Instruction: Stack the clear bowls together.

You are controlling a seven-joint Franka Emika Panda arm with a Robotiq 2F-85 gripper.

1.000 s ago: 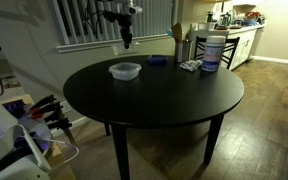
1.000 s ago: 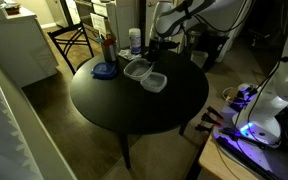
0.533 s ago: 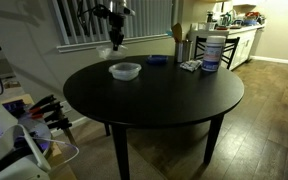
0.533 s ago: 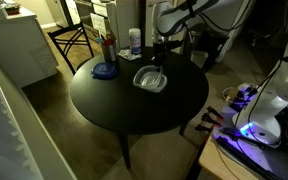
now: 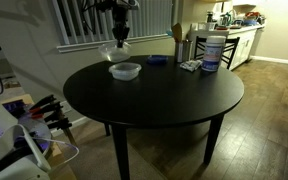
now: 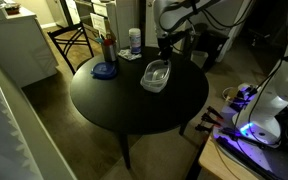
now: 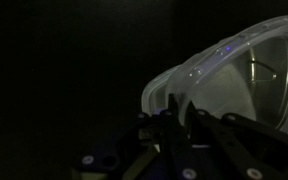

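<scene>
My gripper [image 5: 119, 37] is shut on the rim of one clear bowl [image 5: 112, 51] and holds it tilted in the air, above and just left of the other clear bowl [image 5: 125, 71], which rests on the round black table [image 5: 164, 100]. In an exterior view the held bowl [image 6: 157, 70] hangs under the gripper [image 6: 164, 48] and overlaps the bowl on the table [image 6: 154, 84]. In the wrist view the fingers [image 7: 177, 108] pinch the rim of the held bowl [image 7: 244, 70]. I cannot tell which bowl is whitish and which bluish.
A tall white tub with a blue label [image 5: 212, 50] stands at the table's far edge, also seen in an exterior view [image 6: 134, 40]. A flat blue disc [image 5: 156, 60] lies near it [image 6: 104, 71]. A chair [image 6: 74, 40] stands behind the table.
The gripper has lifted one clear bowl off the table and carried it over the other bowl, which has not moved.
</scene>
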